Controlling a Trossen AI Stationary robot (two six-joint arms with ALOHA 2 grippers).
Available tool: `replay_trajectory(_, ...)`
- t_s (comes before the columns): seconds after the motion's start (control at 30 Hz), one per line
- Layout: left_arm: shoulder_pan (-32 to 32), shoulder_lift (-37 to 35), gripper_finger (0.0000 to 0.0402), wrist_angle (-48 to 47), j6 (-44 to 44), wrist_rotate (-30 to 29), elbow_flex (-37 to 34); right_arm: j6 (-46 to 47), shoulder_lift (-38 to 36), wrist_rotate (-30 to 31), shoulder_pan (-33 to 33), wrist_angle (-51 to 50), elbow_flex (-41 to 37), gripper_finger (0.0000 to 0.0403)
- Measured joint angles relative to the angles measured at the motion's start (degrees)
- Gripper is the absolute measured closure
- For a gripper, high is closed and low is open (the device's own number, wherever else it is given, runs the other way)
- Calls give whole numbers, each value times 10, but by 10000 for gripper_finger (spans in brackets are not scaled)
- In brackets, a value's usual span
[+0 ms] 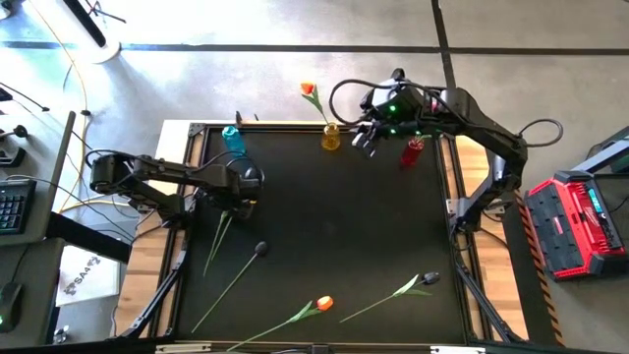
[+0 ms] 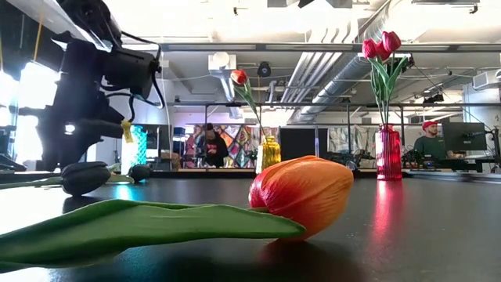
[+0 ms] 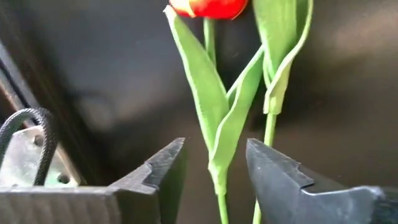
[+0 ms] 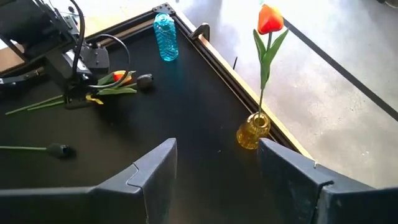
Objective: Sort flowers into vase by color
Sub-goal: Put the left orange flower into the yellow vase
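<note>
My left gripper [image 3: 214, 149] points down over the table's left part [image 1: 240, 204], open. Its fingers stand on either side of two green stems [image 3: 219, 186] lying on the mat, and a red-orange tulip head [image 3: 208, 6] lies just beyond them. I see no touch. My right gripper [image 4: 217, 146] hangs open and high at the far edge [image 1: 366, 143], between the yellow vase [image 1: 331, 137] and the red vase [image 1: 413, 151]. The yellow vase holds one orange tulip [image 1: 309, 89]. The red vase [image 2: 387, 153] holds two red tulips [image 2: 381, 45]. The blue vase [image 1: 233, 139] stands far left.
Loose flowers lie on the black mat: a black tulip [image 1: 260, 249] in the middle left, an orange one [image 1: 323, 304] near the front edge and a black one [image 1: 429, 279] at the front right. A red toolbox [image 1: 575, 221] sits off the table's right side.
</note>
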Motion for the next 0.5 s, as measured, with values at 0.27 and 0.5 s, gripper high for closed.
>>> replay_trajectory(0.27, 0, -4, 233, 67, -19, 15, -58, 23, 0, 20, 25, -32, 0, 192)
replay_trajectory(0.5, 0, -4, 288, 80, -17, 25, -62, 32, 0, 30, 42, -39, 0, 192)
